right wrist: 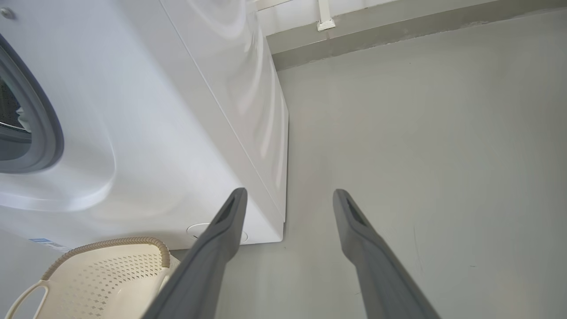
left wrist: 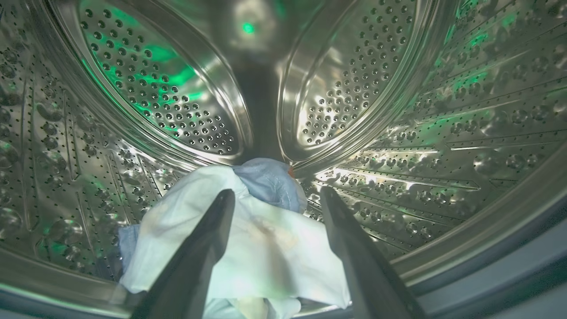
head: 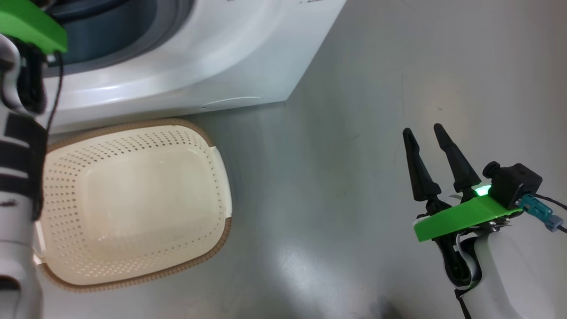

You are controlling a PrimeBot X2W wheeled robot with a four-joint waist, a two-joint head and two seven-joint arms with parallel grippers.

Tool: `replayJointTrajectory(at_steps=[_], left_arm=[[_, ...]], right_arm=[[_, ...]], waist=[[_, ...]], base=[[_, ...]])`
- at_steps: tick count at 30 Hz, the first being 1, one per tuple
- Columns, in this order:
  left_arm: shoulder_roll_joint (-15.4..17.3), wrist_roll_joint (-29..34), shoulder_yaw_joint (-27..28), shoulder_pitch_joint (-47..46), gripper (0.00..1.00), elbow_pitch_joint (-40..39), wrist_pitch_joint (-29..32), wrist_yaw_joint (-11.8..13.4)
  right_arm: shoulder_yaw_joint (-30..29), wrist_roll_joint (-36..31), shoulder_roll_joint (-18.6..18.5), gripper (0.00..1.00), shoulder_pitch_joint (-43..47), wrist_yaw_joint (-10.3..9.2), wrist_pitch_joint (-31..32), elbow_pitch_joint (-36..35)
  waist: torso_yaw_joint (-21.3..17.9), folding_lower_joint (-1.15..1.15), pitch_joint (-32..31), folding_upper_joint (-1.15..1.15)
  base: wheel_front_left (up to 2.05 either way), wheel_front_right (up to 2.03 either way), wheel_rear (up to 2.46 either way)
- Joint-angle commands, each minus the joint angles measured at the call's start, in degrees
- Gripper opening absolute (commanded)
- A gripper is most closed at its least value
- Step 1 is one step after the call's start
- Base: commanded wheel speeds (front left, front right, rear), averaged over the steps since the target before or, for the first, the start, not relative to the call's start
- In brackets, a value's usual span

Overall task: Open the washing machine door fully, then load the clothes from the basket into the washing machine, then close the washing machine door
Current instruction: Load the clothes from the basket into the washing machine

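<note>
Soft, light clothes [left wrist: 270, 252] are shown heaped on the drum [left wrist: 421, 186] floor between and just beyond the spread, empty fingers of the left gripper [left wrist: 277, 192], judged easily pinched at any raised fold; the right gripper [head: 423, 130] is likewise held open, empty.

No word, brand or number can be read here. Two spots carry print, and neither gives it up.

Low on the front of the washing machine [right wrist: 155, 133], at its left and near the floor, sits a small pale blue label [right wrist: 46, 243] — its lines are too small and blurred to make out.

In the head view a short row of dark marks [head: 310, 1] stands on the far part of the machine's white casing, cut by the picture's top edge — too tiny to tell letters from figures.
</note>
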Motion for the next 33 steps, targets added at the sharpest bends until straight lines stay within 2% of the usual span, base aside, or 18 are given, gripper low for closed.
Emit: replayJointTrajectory(at_steps=[1, 17, 33], left_arm=[[2.0, -0.3, 1.3, 2.0, 1.0, -2.2, -0.3, -0.1], [-2.7, 2.8, 9.9, 21.9, 1.0, -15.8, -0.3, -0.1], [-5.8, 6.6, 13.4, 38.9, 1.0, -26.8, -0.3, -0.1]], right_arm=[[0.7, 0.1, -0.5, 1.0, 0.4, 0.16, -0.3, -1.1], [-0.6, -0.5, -3.5, 1.0, 2.5, 0.16, -0.3, -1.0], [-1.0, -0.4, -5.4, 1.0, 5.1, 0.16, -0.3, -0.2]], waist=[[0.7, 0.0, -0.6, 0.0], [5.1, 0.0, -5.4, 0.0], [7.5, 0.0, -10.7, 0.0]], base=[[0.0, 0.0, 0.0], [0.0, 0.0, 0.0], [0.0, 0.0, 0.0]])
